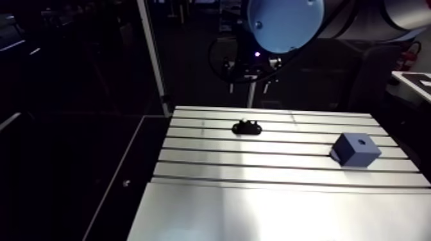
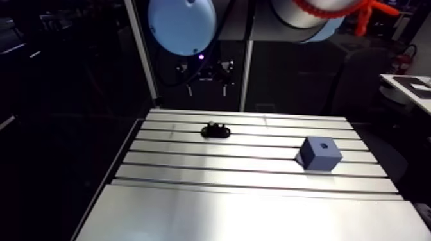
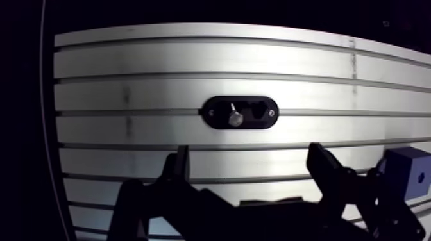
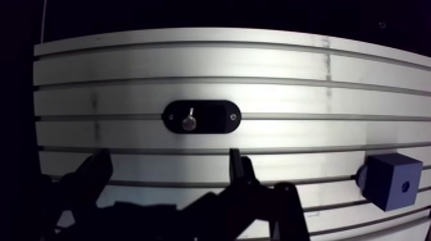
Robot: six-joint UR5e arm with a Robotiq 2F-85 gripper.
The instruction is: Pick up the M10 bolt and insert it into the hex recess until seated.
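Observation:
A small silver bolt (image 3: 235, 116) stands in a black oval holder (image 3: 256, 113) on the slotted table (image 3: 128, 90). In the wrist view the holder lies ahead of my gripper (image 3: 250, 168), which hangs above the table, open, with nothing between its fingers (image 3: 180, 164). A blue block (image 3: 405, 177) with a small hexagonal hole in one face sits beside the gripper, off to one side of the holder. The arm view shows the holder (image 1: 247, 127) near the table's far edge and the blue block (image 1: 356, 149) to its right, closer to me.
The table's left edge (image 1: 151, 173) drops off into a dark area, and a vertical frame post (image 1: 152, 51) stands at the far left corner. A smooth plate (image 1: 269, 215) forms the table's near part.

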